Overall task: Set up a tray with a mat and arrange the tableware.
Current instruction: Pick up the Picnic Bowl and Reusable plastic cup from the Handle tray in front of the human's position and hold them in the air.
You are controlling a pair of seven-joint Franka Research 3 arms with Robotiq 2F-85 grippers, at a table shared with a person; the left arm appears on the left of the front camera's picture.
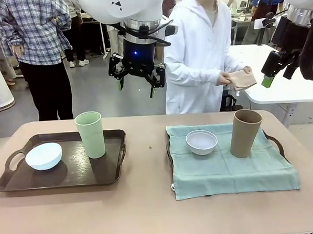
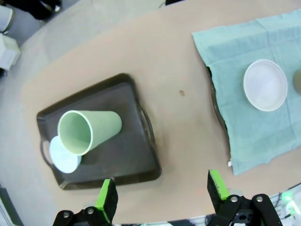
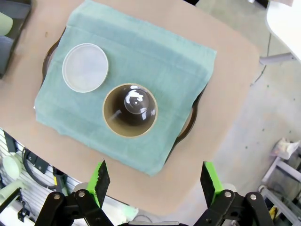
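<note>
Left fingers (image 2: pixel 107 195): spread wide with nothing between them, high over the table (image 1: pixel 151 211) between the two trays.
Right fingers (image 3: pixel 99 178): also wide apart and empty, hanging above the right-hand tray.
Right tray (image 1: pixel 275 142): covered by a teal mat (image 1: pixel 227 171), with a white bowl (image 1: pixel 201 142) and a brown cup (image 1: pixel 245 133) standing upright on it, just beside each other but apart.
Left tray (image 1: pixel 109 174): bare, with no mat. A blue bowl (image 1: pixel 43 156) and a green cup (image 1: pixel 90 134) stand directly on the dark surface.
Person: stands at the far side, hands (image 1: pixel 225 79) on a folded beige cloth (image 1: pixel 244 80).
Why so: the right set looks finished. The left one probably waits for a mat, which may be that cloth. Bowl and cup would have to come off for it to go under them, which would explain empty fingers waiting overhead.
Front view adds: a clear gap between the blue bowl and green cup, and the person with the cloth.
Left wrist view adds: a look down into the green cup, whose mouth overlaps the bowl from that angle, so contact there is misleading.
Right wrist view adds: a look straight into the empty brown cup, and the tray rim peeking out from under the mat on two sides.
</note>
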